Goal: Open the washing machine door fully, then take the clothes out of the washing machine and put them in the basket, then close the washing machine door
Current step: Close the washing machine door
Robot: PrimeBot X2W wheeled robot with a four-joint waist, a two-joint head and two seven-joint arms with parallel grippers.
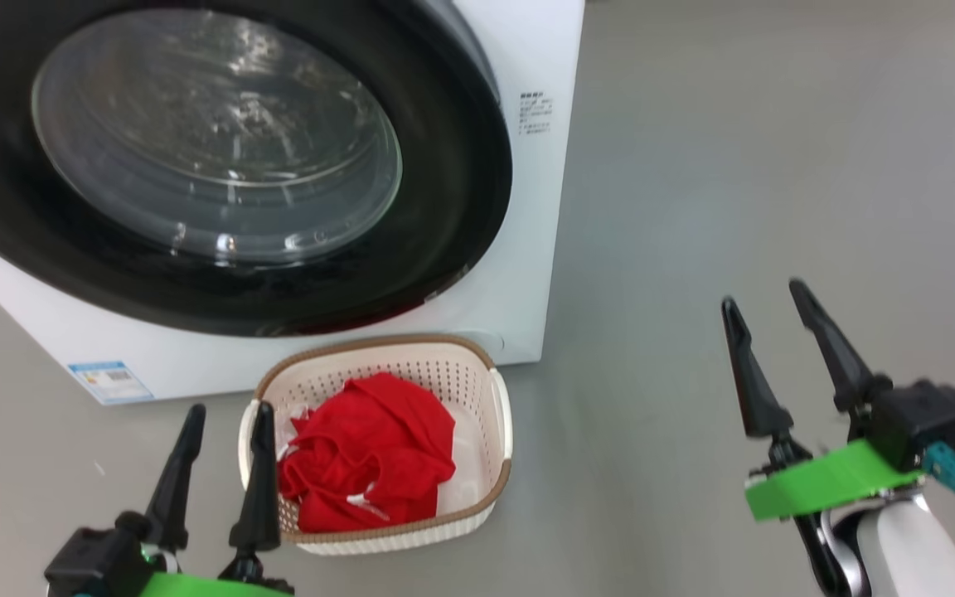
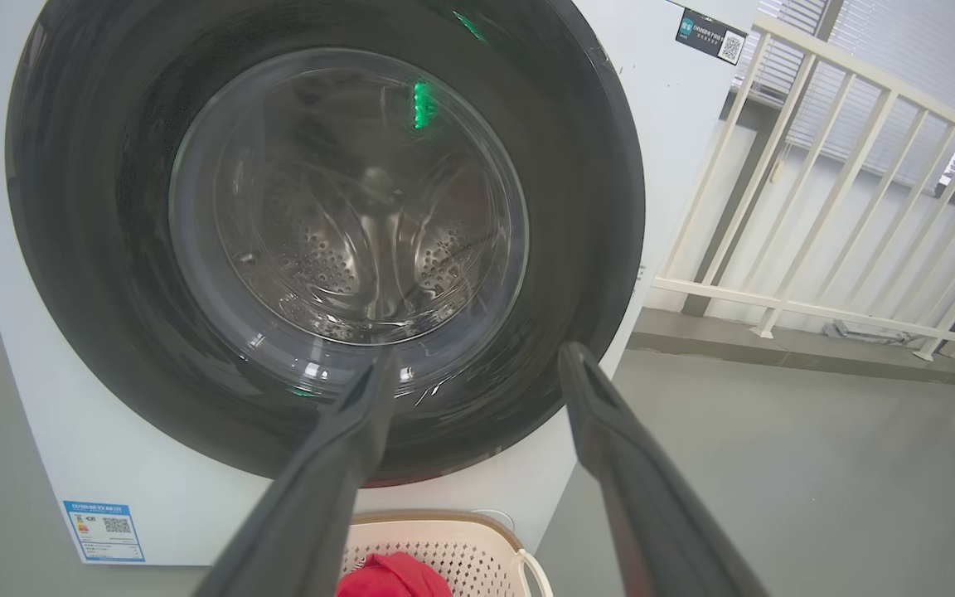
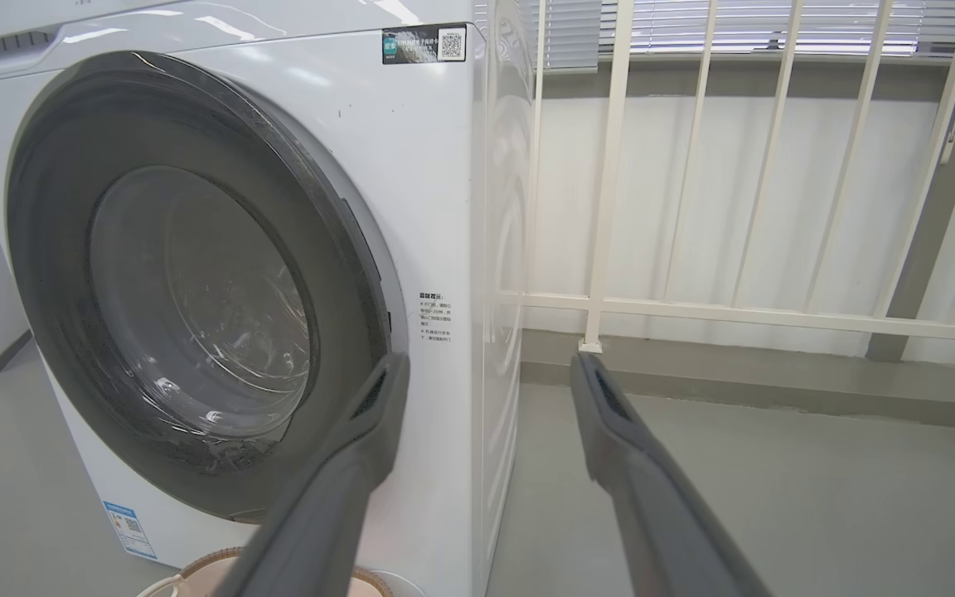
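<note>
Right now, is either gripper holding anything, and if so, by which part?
Nothing is held. The left gripper and the right gripper both hang free with jaws open and empty. The clothes lie in the basket, untouched.

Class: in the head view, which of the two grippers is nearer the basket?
The left gripper: one of its fingers overlaps the rim of the basket in that view. The right gripper is well off to the basket's right.

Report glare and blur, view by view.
Head view: glare streaks on the washing machine door. Left wrist view: green glint in its glass, left gripper soft. Right wrist view: highlights atop the washing machine, right gripper out of focus.
</note>
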